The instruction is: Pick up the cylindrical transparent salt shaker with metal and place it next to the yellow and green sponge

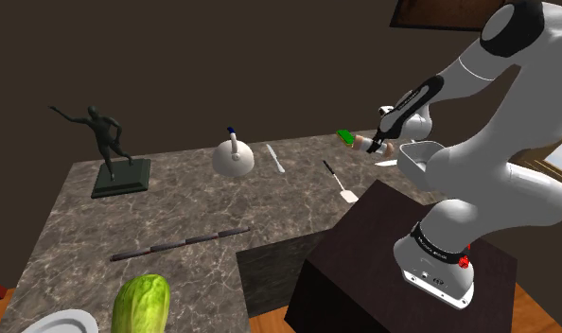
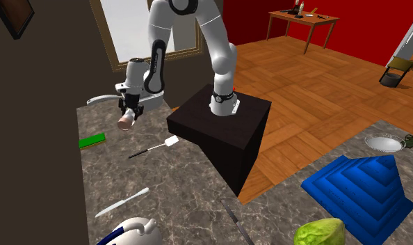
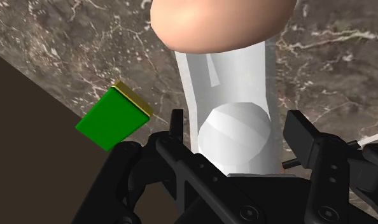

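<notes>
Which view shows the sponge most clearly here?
The wrist view: the sponge lies near the gripper, green face and yellow edge plain. The second exterior view shows a small green slab on the counter; the shoulder view, a green speck beside the held salt shaker.

Veined stone countertop (image 1: pixel 194 203) — salt shaker (image 3: pixel 229 83) smooth, whitish — wood-plank floor (image 2: pixel 323 90).

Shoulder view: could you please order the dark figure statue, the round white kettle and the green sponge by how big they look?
1. Dark figure statue on its base.
2. Round white kettle.
3. Green sponge, lying far back, so distance may shrink it.
</notes>
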